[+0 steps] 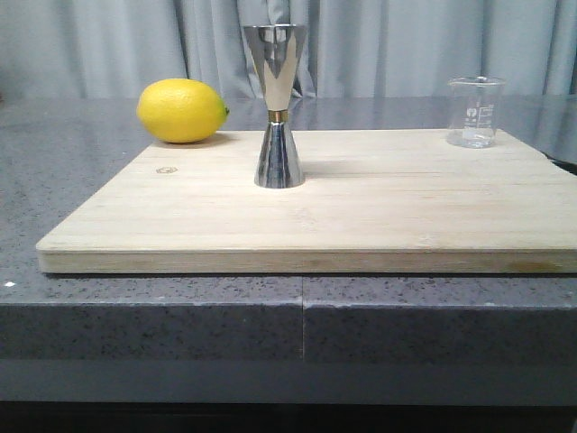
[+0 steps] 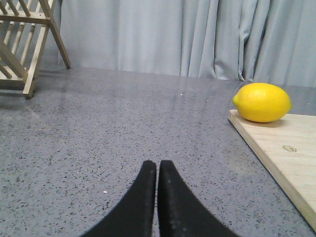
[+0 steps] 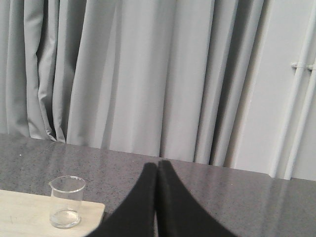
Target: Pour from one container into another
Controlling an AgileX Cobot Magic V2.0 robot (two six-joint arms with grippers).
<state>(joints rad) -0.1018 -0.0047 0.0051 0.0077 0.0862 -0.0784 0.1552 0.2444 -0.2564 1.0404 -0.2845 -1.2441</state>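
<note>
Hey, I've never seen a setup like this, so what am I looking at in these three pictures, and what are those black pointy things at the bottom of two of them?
This is a two-armed robot at a grey counter. The front view looks forward over the counter; neither arm shows in it. The other two pictures come from cameras on the robot's wrists, so the black shapes are its own fingers. The left gripper is shut, fingertips together, holding nothing. The right gripper is shut and empty too.

On the counter lies a wooden board. A steel jigger, an hourglass-shaped measuring cup, stands upright near its middle. A small clear glass beaker stands at the board's far right corner, upright, with what looks like a little clear liquid at the bottom. A lemon rests at the far left edge. The left wrist view also catches a wooden rack.
</note>
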